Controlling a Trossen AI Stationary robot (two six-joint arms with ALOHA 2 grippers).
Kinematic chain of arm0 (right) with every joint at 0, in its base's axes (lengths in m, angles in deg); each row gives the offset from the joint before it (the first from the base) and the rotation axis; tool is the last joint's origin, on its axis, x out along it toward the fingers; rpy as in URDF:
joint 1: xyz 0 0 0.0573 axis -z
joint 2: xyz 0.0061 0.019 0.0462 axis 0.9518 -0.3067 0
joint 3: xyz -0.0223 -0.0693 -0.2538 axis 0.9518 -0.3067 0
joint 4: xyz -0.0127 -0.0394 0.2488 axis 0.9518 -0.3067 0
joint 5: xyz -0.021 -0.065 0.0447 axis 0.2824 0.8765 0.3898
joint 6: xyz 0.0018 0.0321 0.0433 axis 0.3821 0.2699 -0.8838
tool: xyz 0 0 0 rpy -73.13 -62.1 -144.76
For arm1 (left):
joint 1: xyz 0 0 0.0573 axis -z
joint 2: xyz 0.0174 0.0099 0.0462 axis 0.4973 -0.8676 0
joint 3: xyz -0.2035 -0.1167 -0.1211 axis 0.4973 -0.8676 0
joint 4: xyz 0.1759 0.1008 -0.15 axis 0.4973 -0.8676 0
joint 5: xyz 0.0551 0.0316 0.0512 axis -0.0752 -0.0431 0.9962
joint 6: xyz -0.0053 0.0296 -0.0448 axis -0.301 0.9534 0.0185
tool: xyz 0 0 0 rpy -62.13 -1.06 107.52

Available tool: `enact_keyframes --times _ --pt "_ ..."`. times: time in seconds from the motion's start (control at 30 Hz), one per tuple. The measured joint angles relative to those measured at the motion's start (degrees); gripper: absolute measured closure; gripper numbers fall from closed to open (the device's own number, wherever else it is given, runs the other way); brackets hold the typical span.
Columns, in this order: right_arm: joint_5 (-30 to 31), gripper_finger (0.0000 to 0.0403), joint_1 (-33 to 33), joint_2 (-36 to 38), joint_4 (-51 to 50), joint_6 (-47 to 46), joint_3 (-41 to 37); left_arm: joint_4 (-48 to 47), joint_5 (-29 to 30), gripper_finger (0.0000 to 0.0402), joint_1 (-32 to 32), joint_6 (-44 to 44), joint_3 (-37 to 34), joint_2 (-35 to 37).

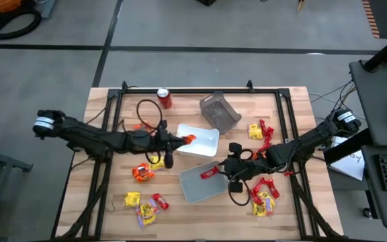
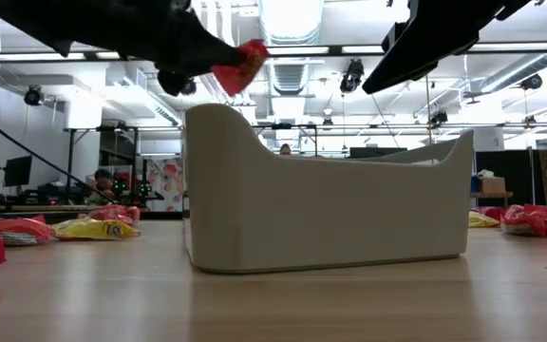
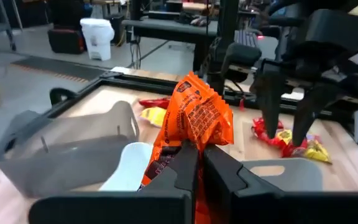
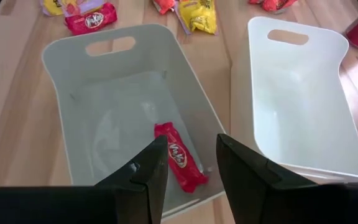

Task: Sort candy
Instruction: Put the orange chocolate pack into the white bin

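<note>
I have the left gripper clenched on a crinkled orange candy wrapper, held over the left rim of the far white plastic tray so it can drop in. The right gripper hangs released above the near grey-white tray, where a red wrapped bar lies (apparently sorted by colour). Loose sweets lie scattered left and right of the trays.

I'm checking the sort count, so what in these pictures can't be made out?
- Low view: the near tray wall hides its contents and the second tray.
- High view: candy wrappers too small to read.
- Left wrist view: the orange candy in the left gripper blocks the white tray floor.
</note>
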Motion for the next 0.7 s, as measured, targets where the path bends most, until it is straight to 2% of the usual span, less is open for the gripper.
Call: enact_keyframes --times 0.3,0.7 --pt "0.02 0.0275 0.0 0.02 -0.08 0.31 -0.04 0.33 0.42 0.0401 -0.02 -10.24 1.18 -6.98" --pt "0.0 0.0275 0.0 0.04 -0.13 -2.09 -0.04 -0.64 1.38 0.0397 -0.78 -11.15 1.94 -9.47"
